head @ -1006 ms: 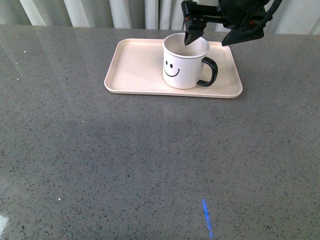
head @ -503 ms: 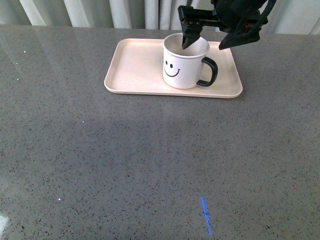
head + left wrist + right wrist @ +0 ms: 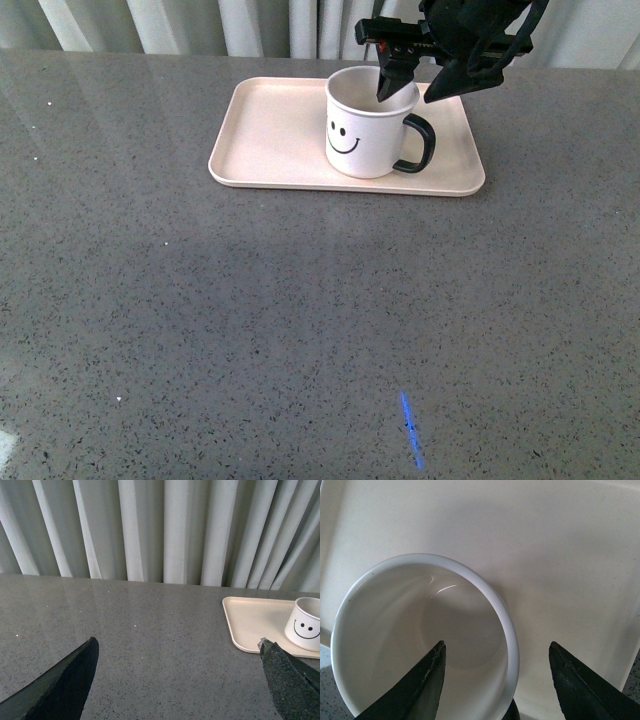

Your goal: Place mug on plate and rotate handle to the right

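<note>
At upper centre of the front view, the mug (image 3: 370, 125) stands upright on the plate (image 3: 270, 130), handle (image 3: 418, 145) pointing right. The right gripper (image 3: 408, 96) hangs spread, 1 finger (image 3: 390, 75) over the mug's mouth. The left gripper (image 3: 177, 642) gapes, grasping nothing.

The mug (image 3: 365, 140) was white with a black smiley face (image 3: 343, 136), its handle (image 3: 431, 142) glossy black. The plate (image 3: 270, 130) was pale pink, the table (image 3: 250, 320) speckled grey with a blue streak (image 3: 411, 432) at lower centre.
</note>
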`<state>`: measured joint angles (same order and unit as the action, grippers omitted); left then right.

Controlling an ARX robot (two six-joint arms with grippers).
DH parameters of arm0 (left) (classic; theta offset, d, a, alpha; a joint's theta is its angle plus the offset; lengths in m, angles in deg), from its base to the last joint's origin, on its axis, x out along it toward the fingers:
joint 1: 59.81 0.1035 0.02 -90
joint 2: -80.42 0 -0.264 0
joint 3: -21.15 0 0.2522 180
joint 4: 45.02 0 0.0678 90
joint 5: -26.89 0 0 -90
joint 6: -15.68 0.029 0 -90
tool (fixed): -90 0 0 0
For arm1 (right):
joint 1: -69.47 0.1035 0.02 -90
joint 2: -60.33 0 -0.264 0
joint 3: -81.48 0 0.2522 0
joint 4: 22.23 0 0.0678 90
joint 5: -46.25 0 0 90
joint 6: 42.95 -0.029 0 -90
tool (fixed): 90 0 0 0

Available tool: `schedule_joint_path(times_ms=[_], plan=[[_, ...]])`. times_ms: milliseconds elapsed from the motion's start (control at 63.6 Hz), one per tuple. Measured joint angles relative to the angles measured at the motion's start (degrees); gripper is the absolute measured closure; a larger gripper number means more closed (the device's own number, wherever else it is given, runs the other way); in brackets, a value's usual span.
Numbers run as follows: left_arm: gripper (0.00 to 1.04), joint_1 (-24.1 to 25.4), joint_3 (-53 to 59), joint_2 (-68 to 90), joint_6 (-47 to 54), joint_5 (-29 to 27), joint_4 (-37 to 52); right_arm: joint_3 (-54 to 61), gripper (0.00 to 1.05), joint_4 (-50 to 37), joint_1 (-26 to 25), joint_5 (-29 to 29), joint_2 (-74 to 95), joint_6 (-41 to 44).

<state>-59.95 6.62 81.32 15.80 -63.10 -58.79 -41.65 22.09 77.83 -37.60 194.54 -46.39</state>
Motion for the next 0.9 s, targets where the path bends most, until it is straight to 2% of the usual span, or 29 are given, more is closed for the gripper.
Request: schedule_joint_path(times_ms=[173, 283, 377, 440, 739, 896], plan=[[0.09, 0.00, 0.00, 0.00, 0.00, 0.00, 0.00, -0.35, 0.60, 0.46, 0.15, -0.20, 0.37, -0.04], [0.09, 0.00, 0.00, 0.00, 0.00, 0.00, 0.00, -0.68, 0.75, 0.74, 0.24, -0.17, 0.46, -0.22], [0.09, 0.00, 0.00, 0.00, 0.00, 0.00, 0.00, -1.18, 0.96, 1.29, 0.26, -0.13, 0.48, -0.72], [0.09, 0.00, 0.00, 0.00, 0.00, 0.00, 0.00, -1.38, 1.03, 1.55, 0.26, 0.33, 0.48, -0.98], [0.09, 0.00, 0.00, 0.00, 0.00, 0.00, 0.00, -1.79, 1.03, 2.25, -0.02, 3.61, 0.04, -2.71], [0.09, 0.00, 0.00, 0.00, 0.00, 0.00, 0.00, -2.97, 1.03, 4.44, -1.31, 5.29, -2.01, 1.68]])
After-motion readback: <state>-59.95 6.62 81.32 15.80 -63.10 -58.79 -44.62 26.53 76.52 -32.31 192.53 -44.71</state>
